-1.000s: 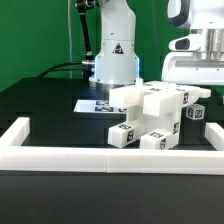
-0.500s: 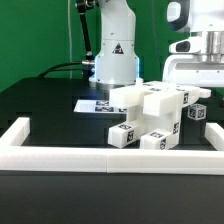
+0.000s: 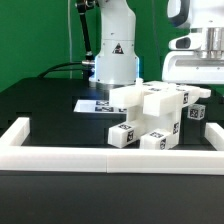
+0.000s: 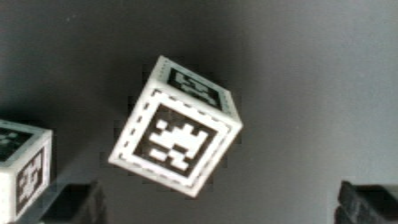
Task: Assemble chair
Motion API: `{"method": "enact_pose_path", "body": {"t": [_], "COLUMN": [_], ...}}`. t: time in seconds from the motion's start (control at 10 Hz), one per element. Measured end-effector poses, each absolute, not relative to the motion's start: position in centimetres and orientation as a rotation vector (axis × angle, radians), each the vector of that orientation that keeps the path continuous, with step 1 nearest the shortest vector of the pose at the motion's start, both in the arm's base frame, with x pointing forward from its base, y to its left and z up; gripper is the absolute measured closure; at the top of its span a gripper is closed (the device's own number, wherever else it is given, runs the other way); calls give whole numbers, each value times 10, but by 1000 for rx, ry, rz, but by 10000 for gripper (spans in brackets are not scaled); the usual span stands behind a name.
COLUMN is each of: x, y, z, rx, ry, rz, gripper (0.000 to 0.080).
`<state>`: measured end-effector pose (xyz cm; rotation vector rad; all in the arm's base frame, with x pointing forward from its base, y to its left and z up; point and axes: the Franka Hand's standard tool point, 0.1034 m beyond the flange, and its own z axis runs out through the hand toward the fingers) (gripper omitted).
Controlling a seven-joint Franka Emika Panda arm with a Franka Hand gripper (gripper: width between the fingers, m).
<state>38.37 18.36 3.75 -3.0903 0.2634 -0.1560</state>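
The partly joined white chair (image 3: 150,120) stands mid-table as a stepped cluster of blocky parts with black-and-white tags. A small loose tagged white block (image 3: 196,112) sits at its side toward the exterior view's right. My gripper (image 3: 203,90) hangs just above that block. In the wrist view a tagged white block (image 4: 178,135) lies tilted on the dark table ahead of the gripper (image 4: 221,205). The dark fingertips (image 4: 71,205) stand wide apart with nothing between them. Another tagged part (image 4: 18,155) shows at the picture's edge.
A long white border rail (image 3: 110,158) runs along the front, with side rails running back at both ends. The marker board (image 3: 88,104) lies flat behind the chair. The arm's white base (image 3: 116,60) stands at the back.
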Motion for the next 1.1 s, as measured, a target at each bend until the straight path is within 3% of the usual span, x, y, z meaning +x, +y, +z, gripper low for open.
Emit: {"method": "enact_pose_path", "body": {"t": [0.8,1.0,1.1], "x": [377,376,376], "y": [173,171,171], "z": [15,12,12], "rx": [-3119,-3123,-3123], "ry": [252,250,250], "rz": [-157,-158,-158], "gripper": [151,372,372]}}
